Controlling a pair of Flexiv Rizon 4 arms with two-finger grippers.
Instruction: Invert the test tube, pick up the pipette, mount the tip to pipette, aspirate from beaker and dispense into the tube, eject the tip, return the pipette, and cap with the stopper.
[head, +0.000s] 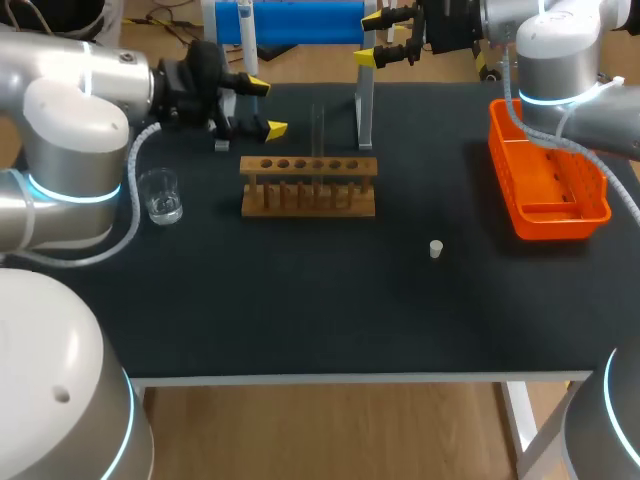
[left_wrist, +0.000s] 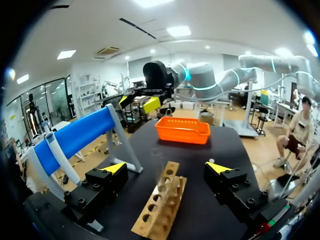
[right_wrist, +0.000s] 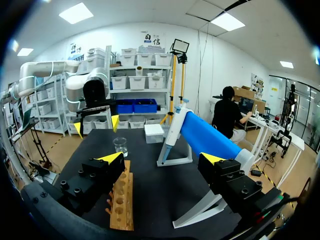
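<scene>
So, the test tube (head: 318, 130) stands upright, long axis vertical, in the wooden rack (head: 308, 187) near the surface's (head: 300, 300) far edge, just ahead of the left hand (head: 266, 108), wide and empty, nearer than the right hand (head: 369, 38), also wide.

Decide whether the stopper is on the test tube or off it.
Off: the stopper sits on the table, apart from the test tube standing in the wooden rack.
</scene>
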